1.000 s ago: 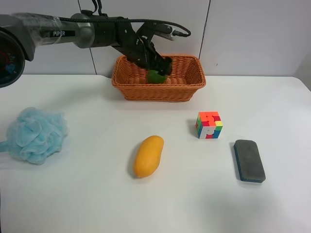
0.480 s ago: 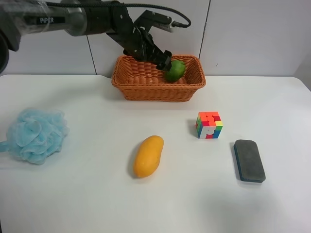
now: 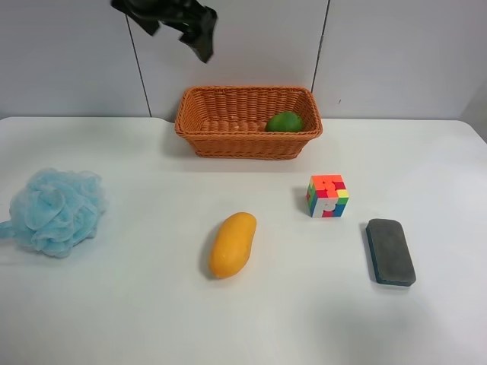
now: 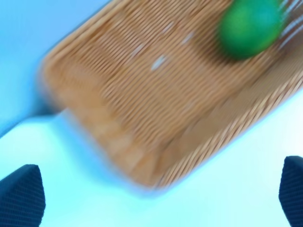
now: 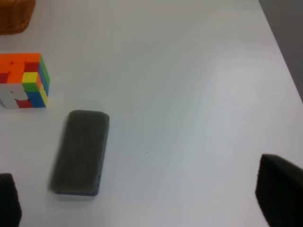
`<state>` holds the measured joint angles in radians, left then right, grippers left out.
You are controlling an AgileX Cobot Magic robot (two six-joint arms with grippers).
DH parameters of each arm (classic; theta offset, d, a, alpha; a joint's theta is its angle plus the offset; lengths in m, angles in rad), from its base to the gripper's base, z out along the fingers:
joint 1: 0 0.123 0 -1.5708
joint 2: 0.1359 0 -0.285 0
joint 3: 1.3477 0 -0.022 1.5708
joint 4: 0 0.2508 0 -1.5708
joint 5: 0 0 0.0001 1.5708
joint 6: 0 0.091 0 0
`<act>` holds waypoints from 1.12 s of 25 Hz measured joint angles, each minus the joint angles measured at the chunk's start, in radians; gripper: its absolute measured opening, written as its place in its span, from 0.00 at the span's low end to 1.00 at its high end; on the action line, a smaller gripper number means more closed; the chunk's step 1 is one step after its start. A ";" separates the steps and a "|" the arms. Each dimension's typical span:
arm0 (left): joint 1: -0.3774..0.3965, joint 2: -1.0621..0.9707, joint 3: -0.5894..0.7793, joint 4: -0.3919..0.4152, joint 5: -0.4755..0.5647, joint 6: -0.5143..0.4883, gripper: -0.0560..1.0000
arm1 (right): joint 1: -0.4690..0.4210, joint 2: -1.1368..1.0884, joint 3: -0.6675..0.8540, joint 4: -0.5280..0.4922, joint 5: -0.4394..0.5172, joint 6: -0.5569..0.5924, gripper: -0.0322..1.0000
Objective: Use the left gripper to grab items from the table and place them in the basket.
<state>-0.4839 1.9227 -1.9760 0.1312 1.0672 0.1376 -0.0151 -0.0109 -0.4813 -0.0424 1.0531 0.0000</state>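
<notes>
The wicker basket [image 3: 243, 142] stands at the back of the white table [image 3: 137, 312]. The green fruit [image 3: 284, 122] lies inside it at the view's right end. My left gripper [image 3: 199, 32] hangs high above the basket's left end, at the frame's top edge. In the blurred left wrist view it [image 4: 156, 198] is open and empty, with the basket [image 4: 142, 104] and fruit [image 4: 248, 26] below. The mango [image 3: 232, 245], blue pouf [image 3: 55, 211], puzzle cube [image 3: 327, 195] and grey eraser [image 3: 390, 251] lie on the table. My right gripper [image 5: 144, 203] is open and empty above the table, near the eraser [image 5: 81, 151].
The right wrist view also shows the cube [image 5: 23, 80], a corner of the basket [image 5: 16, 14] and the table's edge [image 5: 279, 56] beside dark floor. A tiled wall [image 3: 380, 53] rises behind the basket.
The left gripper let go of the green fruit in the basket, then rose and drew back toward the view's upper left. The fruit now rests in the basket.
</notes>
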 joint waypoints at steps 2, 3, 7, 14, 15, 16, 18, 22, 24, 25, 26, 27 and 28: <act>0.001 -0.076 0.000 0.081 0.105 -0.021 0.99 | 0.000 0.000 0.000 0.000 0.000 0.000 0.99; 0.002 -0.117 0.006 0.111 0.122 -0.026 0.99 | 0.000 0.000 0.000 0.000 0.000 0.000 0.99; 0.022 -0.308 0.080 0.142 0.136 -0.053 0.99 | 0.000 0.000 0.000 0.000 0.000 0.000 0.99; 0.106 -0.714 0.350 0.186 0.141 -0.149 0.99 | 0.000 0.000 0.000 0.000 0.000 0.000 0.99; 0.125 -0.772 0.394 0.193 0.140 -0.157 0.99 | 0.000 0.000 0.000 0.000 0.000 0.000 0.99; 0.155 -0.858 0.448 0.200 0.141 -0.161 0.99 | 0.000 0.000 0.000 0.000 0.000 0.000 0.99; 0.209 -0.996 0.556 0.205 0.141 -0.167 0.99 | 0.000 0.000 0.000 0.000 0.000 0.000 0.99; 0.324 -1.289 0.752 0.172 0.141 -0.167 0.99 | 0.000 0.000 0.000 0.000 0.000 0.000 0.99; 0.373 -1.422 0.847 0.135 0.141 -0.171 0.99 | 0.000 0.000 0.000 0.000 0.000 0.000 0.99; 0.398 -1.489 0.901 0.118 0.141 -0.172 0.99 | 0.000 0.000 0.000 0.000 0.000 0.000 0.99; 0.422 -1.554 0.956 0.101 0.141 -0.172 0.99 | 0.000 0.000 0.000 0.000 0.000 0.000 0.99; 0.442 -1.605 1.001 0.089 0.141 -0.172 0.99 | 0.000 0.000 0.000 0.000 0.000 0.000 0.99; 0.466 -1.663 1.064 0.076 0.142 -0.173 0.99 | 0.000 0.000 0.000 0.000 0.000 0.000 0.99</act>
<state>-0.0179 0.2599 -0.9119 0.2074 1.2096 -0.0355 -0.0151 -0.0109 -0.4813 -0.0424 1.0531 0.0000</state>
